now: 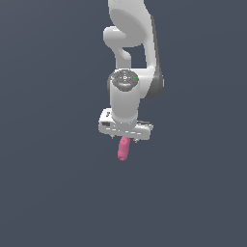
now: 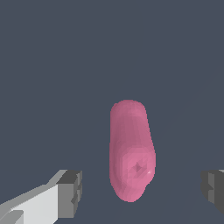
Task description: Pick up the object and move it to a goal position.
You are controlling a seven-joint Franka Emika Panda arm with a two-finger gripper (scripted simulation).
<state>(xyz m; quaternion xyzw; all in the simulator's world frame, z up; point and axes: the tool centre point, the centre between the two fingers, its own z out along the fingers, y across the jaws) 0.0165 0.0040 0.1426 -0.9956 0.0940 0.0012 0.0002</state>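
Fingers of the gripper stand wide apart in the wrist view, one at the lower left of the frame, the other at the lower right edge, neither touching the object lying between them, nearer the left finger. In the exterior view the pink object shows just below centre, directly under the gripper. Judging by this, the approach is still under way; lowering further, closing, lifting and carrying to the goal remain. No goal marker is visible.

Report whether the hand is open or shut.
Open: in the wrist view the hand has its fingers spread wide, clear of the pink capsule.
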